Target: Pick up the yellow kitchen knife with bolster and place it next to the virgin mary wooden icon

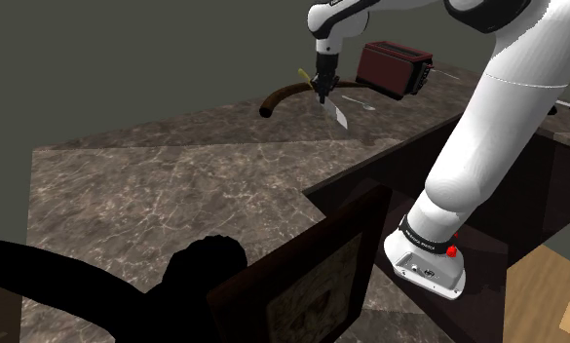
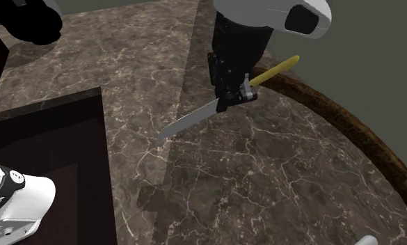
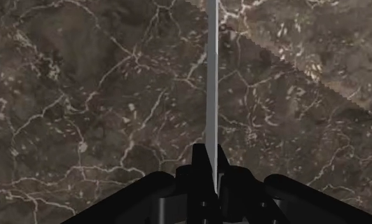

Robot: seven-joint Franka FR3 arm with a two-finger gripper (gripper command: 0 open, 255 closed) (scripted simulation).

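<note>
Nearest the shoulder camera, at the near end of the dark veined marble desk (image 1: 175, 195), stands the dark-brown wooden-framed icon with a faded picture (image 1: 317, 287), upright or nearly so. A black lumpy shape (image 1: 127, 292) that I cannot make out sits just to its left. Further back, towards the far end of the desk and well apart from the icon, the all-black two-finger hand (image 2: 228, 101) pinches the kitchen knife with a yellow handle, a grey bolster and a long silver blade (image 2: 191, 120). The fingers are pressed on the two flat faces of the blade right beside the bolster, with the handle sticking out on one side and the blade slanting down on the other. The knife appears to hang clear of the marble.

I judge the knife to be stiff, fairly light and hard to damage, but its polished blade is slippery. Held across smooth flats, it could swivel or slide if swung fast. The hold by the bolster looks sound, as it is close to the balance point and off the cutting edge. Beyond the hand run a curved brown rod-like object on the desk and, at the far right, a dark red boxy toaster (image 1: 395, 66)
</note>
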